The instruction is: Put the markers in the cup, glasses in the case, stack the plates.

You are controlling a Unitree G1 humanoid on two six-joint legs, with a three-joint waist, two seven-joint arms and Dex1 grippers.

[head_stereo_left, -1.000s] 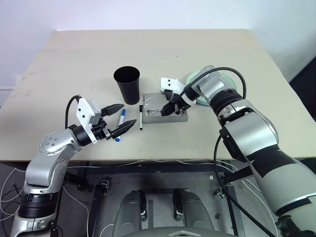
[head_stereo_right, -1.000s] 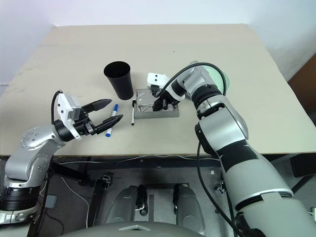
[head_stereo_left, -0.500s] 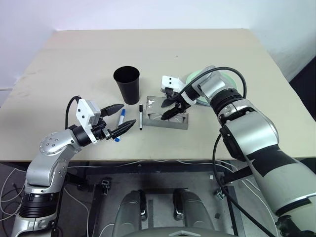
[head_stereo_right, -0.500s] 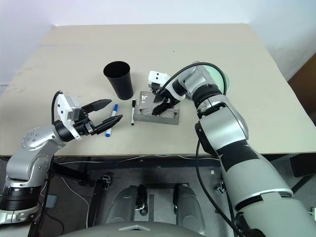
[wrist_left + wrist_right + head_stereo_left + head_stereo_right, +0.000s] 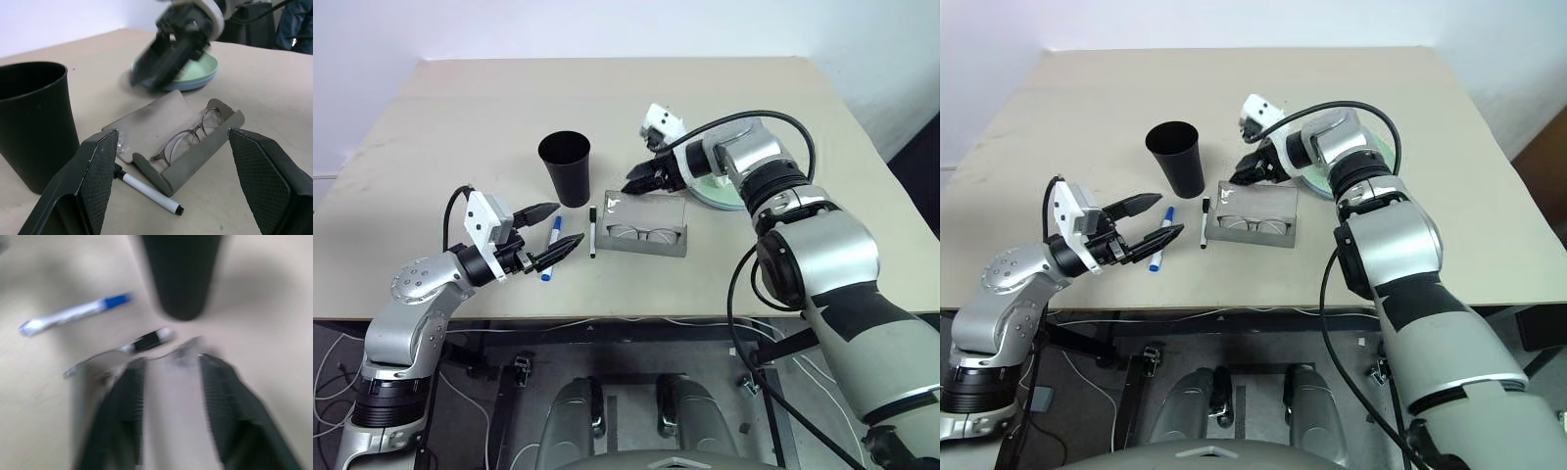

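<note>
Two stacked plates [image 5: 195, 78], glasses [image 5: 188, 134] in case [image 5: 195, 156]

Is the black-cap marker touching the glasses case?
Apart. In the left wrist view a strip of bare table shows between the black-cap marker and the open case's near corner; the left eye view shows that gap too.

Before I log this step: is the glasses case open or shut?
Open. The case lies with its lid folded flat, and the glasses show inside.

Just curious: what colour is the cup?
Plain black cup, clearest in the left eye view.
</note>
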